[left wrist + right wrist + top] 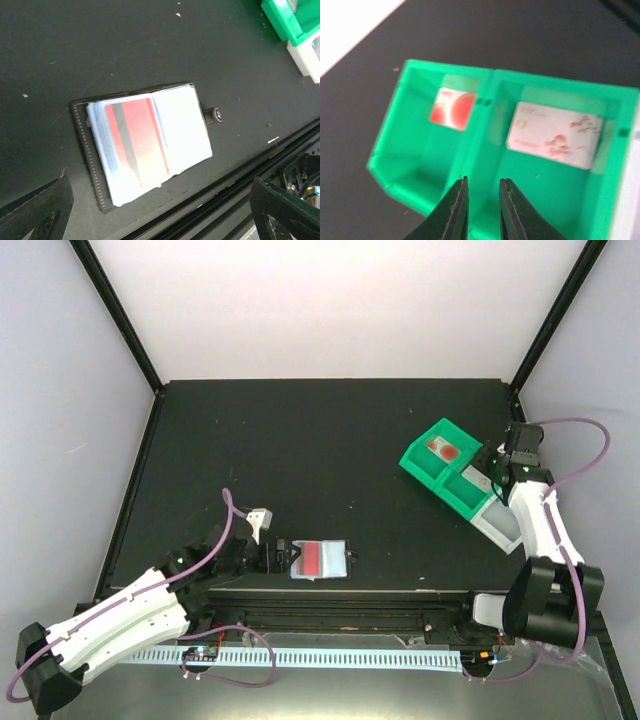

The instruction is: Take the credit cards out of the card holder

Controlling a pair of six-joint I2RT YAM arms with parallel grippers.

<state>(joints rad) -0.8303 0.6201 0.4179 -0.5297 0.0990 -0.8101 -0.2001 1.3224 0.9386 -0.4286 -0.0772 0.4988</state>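
Note:
The card holder (pixel 145 145) lies open on the black table, and its clear pocket shows a red card with a dark stripe (pixel 135 142). The snap tab (pixel 216 114) sticks out to the right. My left gripper (pixel 160 222) hangs wide open just short of the holder (pixel 320 560), empty, with one finger (pixel 37 215) at each side. My right gripper (pixel 484 181) hovers over the green tray (pixel 485 165), its jaws a little apart with nothing between them. In the tray's compartments lie a white card with red circles (pixel 452 107) and a white card with red marks (pixel 552 135).
The green tray (pixel 420 462) sits at the right of the table, with a clear section (pixel 500 525) on its near end. A black rail (pixel 340 595) runs along the table's near edge, close below the holder.

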